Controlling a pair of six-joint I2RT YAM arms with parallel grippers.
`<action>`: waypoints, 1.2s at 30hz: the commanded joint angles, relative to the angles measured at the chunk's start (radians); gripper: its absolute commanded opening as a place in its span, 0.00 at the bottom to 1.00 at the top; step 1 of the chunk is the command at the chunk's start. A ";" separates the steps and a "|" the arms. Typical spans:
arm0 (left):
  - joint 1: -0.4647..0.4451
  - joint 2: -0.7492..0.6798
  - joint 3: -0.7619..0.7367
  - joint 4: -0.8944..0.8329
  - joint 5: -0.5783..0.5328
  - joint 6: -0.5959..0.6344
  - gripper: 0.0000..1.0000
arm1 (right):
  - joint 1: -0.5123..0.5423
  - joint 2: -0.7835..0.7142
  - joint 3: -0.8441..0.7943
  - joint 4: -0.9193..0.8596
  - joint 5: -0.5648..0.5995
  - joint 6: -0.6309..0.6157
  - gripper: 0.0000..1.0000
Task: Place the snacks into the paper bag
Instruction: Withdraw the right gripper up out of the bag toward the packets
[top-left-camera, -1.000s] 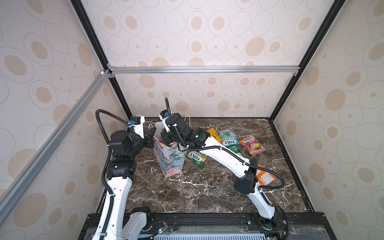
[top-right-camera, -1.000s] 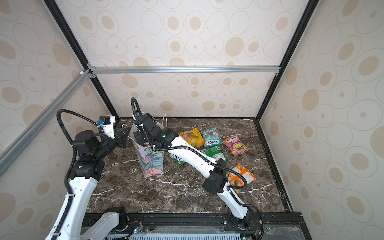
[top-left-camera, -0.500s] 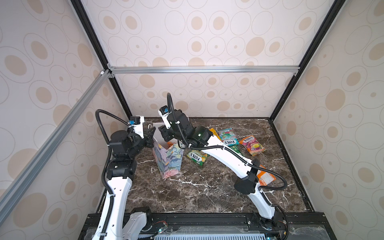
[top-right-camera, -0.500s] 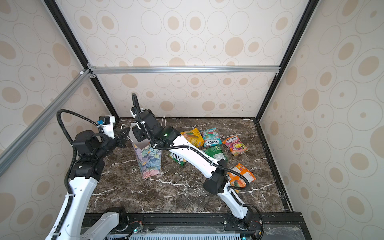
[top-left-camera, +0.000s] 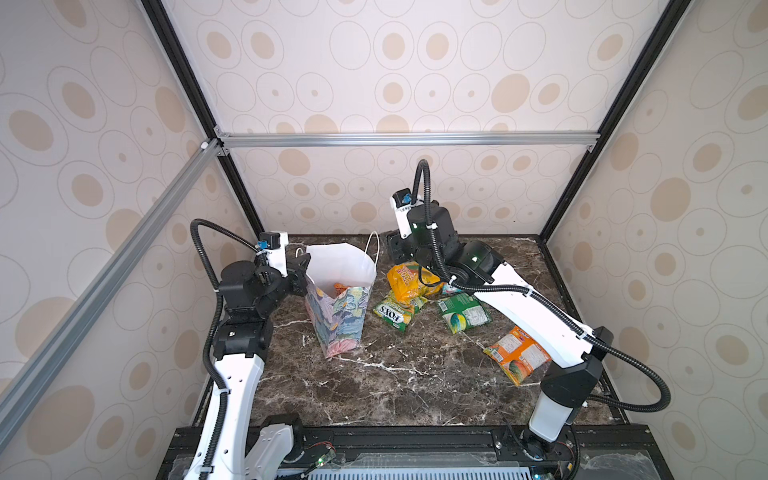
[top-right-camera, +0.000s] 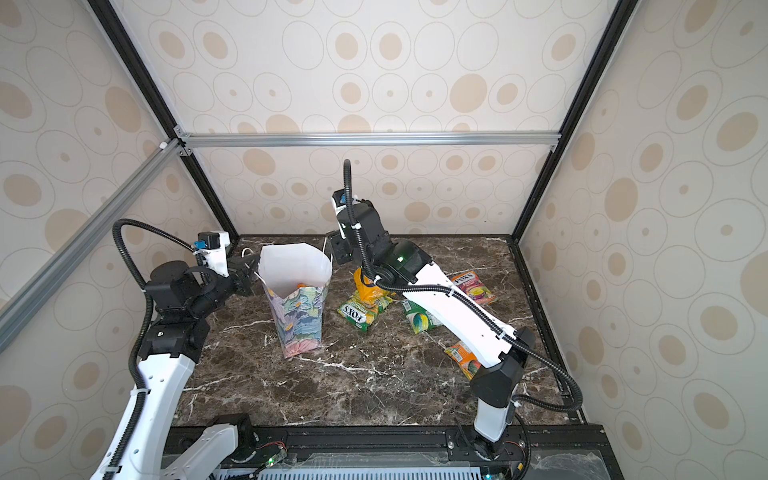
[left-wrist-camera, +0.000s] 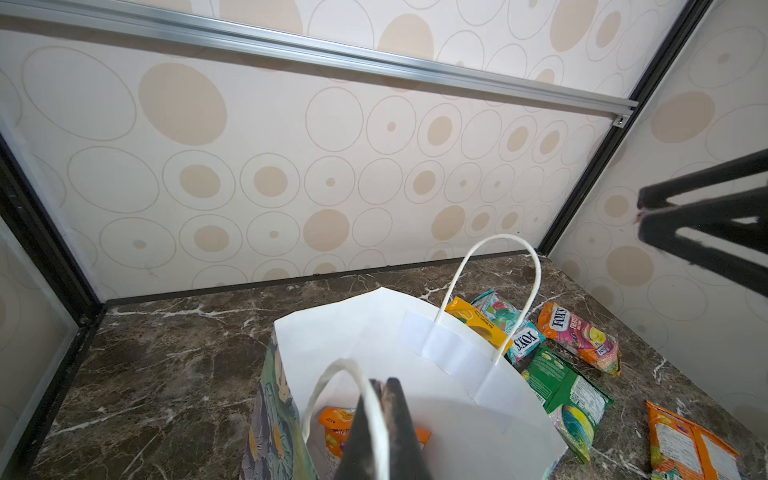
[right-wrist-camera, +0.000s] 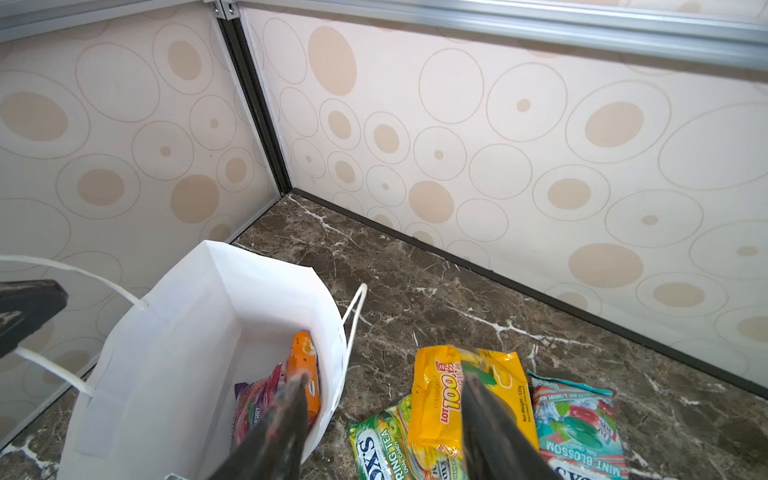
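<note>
Left fingers (left-wrist-camera: 397, 415) show pressed together on my feed, the left gripper (left-wrist-camera: 380, 384) clamped on one white cord handle (left-wrist-camera: 345, 363) of the paper bag (top-left-camera: 338, 320), at the bag's left rim. I count one bag. It stands upright and open-mouthed on the left-centre of the table, floral print outside and white inside. Its second cord handle (left-wrist-camera: 505, 237) stands free at the opposite rim. Down in the bag I can make out two packets, a purple packet (right-wrist-camera: 253, 401) and an orange packet (right-wrist-camera: 305, 370) against the wall beside it. Just right of the bag the right gripper (right-wrist-camera: 384, 376) hangs above the table with its fingers (right-wrist-camera: 490, 424) well apart and nothing between them. In its wrist view one finger sits over the bag's rim and the other over the yellow packet (right-wrist-camera: 436, 395). I count six packets loose on the table right of the bag. A green FOX'S packet (top-left-camera: 397, 311) has the yellow packet overlapping its far end, and a teal packet (right-wrist-camera: 577, 424) touches the yellow one. Then come a dark green packet (top-left-camera: 463, 316) lying back-label up, a pink FOX'S packet (top-right-camera: 473, 286) farther right, and a loose orange packet (top-left-camera: 515, 355) nearest the front, partly under the right arm. That makes eight packets I can see. The table (top-left-camera: 395, 386) is dark brown marble pattern with white veins. Around it I see cream walls printed with beige ovals, black corner posts, and an aluminium rail (top-left-camera: 407, 139) across the back, with another running along the left wall.
</note>
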 joint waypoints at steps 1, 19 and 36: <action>0.010 -0.019 0.009 0.013 -0.003 0.028 0.00 | -0.027 0.020 -0.055 0.029 -0.089 0.049 0.63; 0.011 -0.018 0.012 0.009 -0.003 0.029 0.00 | -0.053 0.204 0.104 0.026 -0.199 0.015 0.51; 0.011 -0.013 0.012 0.003 -0.023 0.032 0.00 | -0.038 0.127 0.101 0.055 -0.285 0.009 0.00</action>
